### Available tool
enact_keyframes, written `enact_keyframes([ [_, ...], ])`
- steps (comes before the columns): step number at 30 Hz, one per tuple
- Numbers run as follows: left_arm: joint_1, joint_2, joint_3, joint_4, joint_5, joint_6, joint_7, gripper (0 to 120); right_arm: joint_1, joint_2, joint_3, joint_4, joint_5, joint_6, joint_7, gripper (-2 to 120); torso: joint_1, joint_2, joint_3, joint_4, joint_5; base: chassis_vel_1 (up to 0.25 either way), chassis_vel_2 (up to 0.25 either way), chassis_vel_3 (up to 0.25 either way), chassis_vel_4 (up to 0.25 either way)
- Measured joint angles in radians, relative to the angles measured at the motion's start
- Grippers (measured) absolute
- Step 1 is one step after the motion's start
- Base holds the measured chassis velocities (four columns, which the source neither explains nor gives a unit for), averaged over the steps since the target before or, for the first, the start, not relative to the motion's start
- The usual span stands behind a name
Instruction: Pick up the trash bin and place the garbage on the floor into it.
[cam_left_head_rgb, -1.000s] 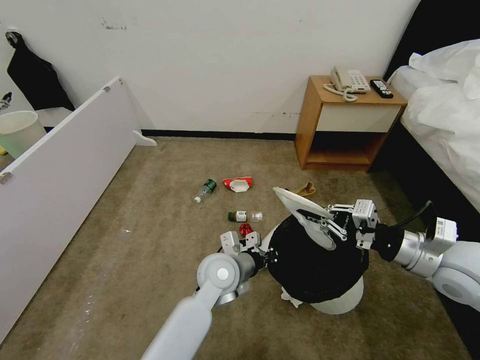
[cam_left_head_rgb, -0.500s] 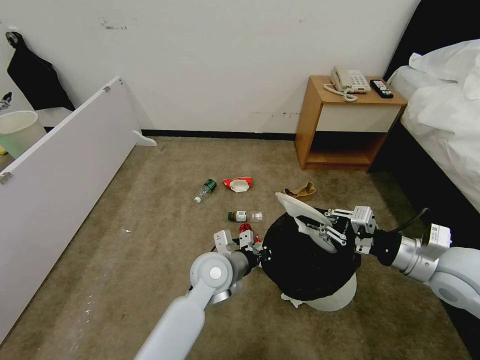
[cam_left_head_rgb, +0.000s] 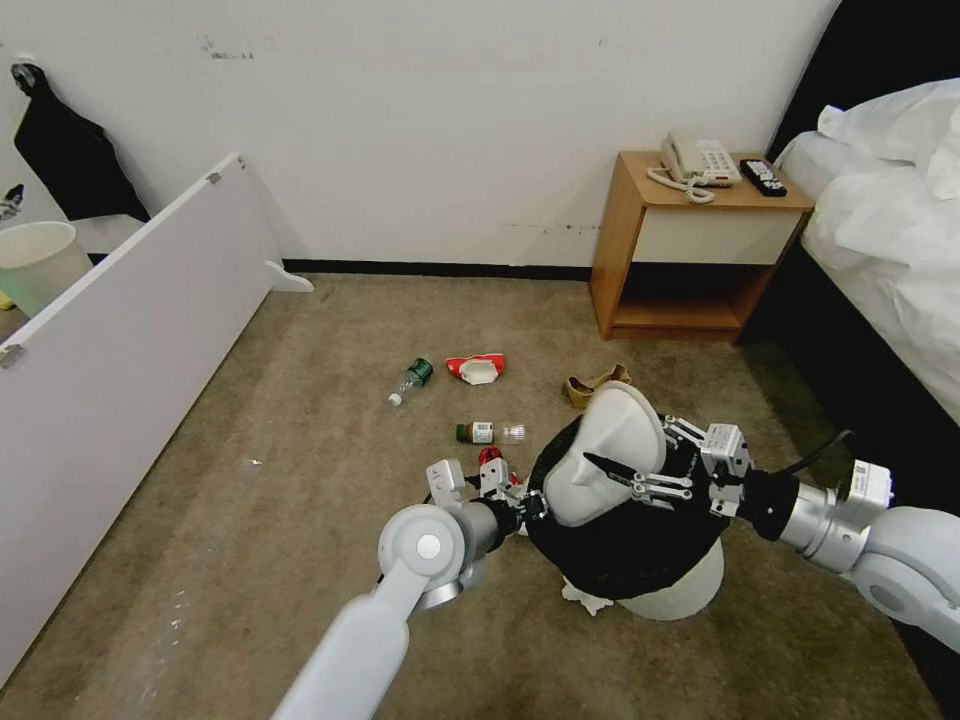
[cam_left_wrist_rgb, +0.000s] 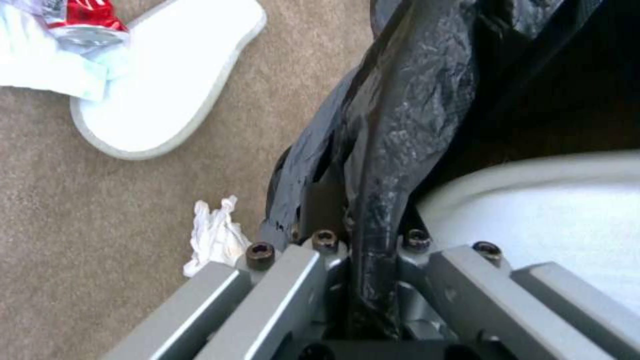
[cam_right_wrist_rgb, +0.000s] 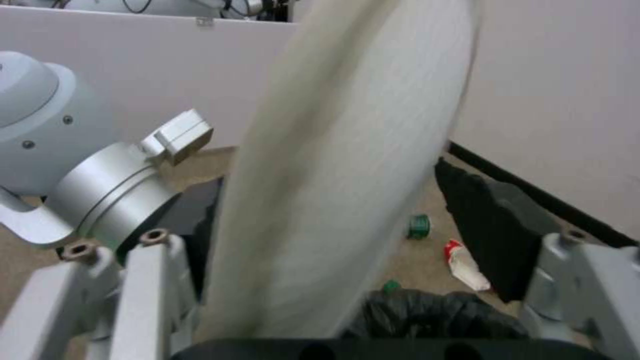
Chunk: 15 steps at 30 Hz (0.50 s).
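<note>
- Black crinkled plastic is folded over the rim of the trash bin (cam_left_head_rgb: 672, 590), which is seen at about 5 o'clock from the middle of the head view, above the carpet floor (cam_left_head_rgb: 250, 560).
- That rim is clamped by the left gripper (cam_left_head_rgb: 528, 508) at the bin's 9 o'clock side; in the left wrist view the bag (cam_left_wrist_rgb: 393, 150) is seen pinched between its closed fingers (cam_left_wrist_rgb: 293, 280).
- A white slipper (cam_left_head_rgb: 605, 455) is seen tilted over the bin's mouth, its toe toward 12 o'clock.
- The right gripper (cam_left_head_rgb: 640, 480) is placed at the bin's 3 o'clock side with its jaws spread apart; in the right wrist view the slipper (cam_right_wrist_rgb: 347, 165) is seen between the two fingers (cam_right_wrist_rgb: 143, 295), and contact cannot be told.
- A second slipper (cam_left_wrist_rgb: 167, 90) is seen flat on the carpet in the left wrist view, with a red crushed can (cam_left_wrist_rgb: 83, 25) and tissue at its far end.
- A crumpled tissue (cam_left_head_rgb: 585, 597) is seen on the floor at the bin's 7 o'clock, touching its base.
- Two small bottles are seen on the carpet: one (cam_left_head_rgb: 410, 381) at 11 o'clock from the bin, the other (cam_left_head_rgb: 490, 432) nearer.
- A red-and-white wrapper (cam_left_head_rgb: 476, 368) lies just beside the farther bottle, and a brown paper bag (cam_left_head_rgb: 592, 384) lies at 12 o'clock from the bin, near the nightstand (cam_left_head_rgb: 700, 250).
</note>
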<state>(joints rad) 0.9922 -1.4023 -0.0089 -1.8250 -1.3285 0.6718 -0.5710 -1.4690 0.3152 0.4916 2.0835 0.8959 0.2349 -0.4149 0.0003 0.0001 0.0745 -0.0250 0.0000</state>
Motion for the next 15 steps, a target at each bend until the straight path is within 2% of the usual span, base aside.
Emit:
enact_keyframes([
  [10, 0.001, 0.004, -0.019, -0.001, -0.001, -0.001, 0.004, 1, 0.0, 0.005, -0.005, -0.016, -0.008, 0.005, -0.004, 79, 0.0, 0.0, 0.0, 0.0, 0.0, 0.0, 0.0, 0.0, 0.0],
  [15, 0.003, 0.009, -0.022, -0.001, 0.005, -0.001, 0.005, 1, -0.004, 0.001, -0.004, -0.018, -0.014, 0.008, -0.007, 73, 0.0, 0.0, 0.0, 0.0, 0.0, 0.0, 0.0, 0.0, 0.0],
])
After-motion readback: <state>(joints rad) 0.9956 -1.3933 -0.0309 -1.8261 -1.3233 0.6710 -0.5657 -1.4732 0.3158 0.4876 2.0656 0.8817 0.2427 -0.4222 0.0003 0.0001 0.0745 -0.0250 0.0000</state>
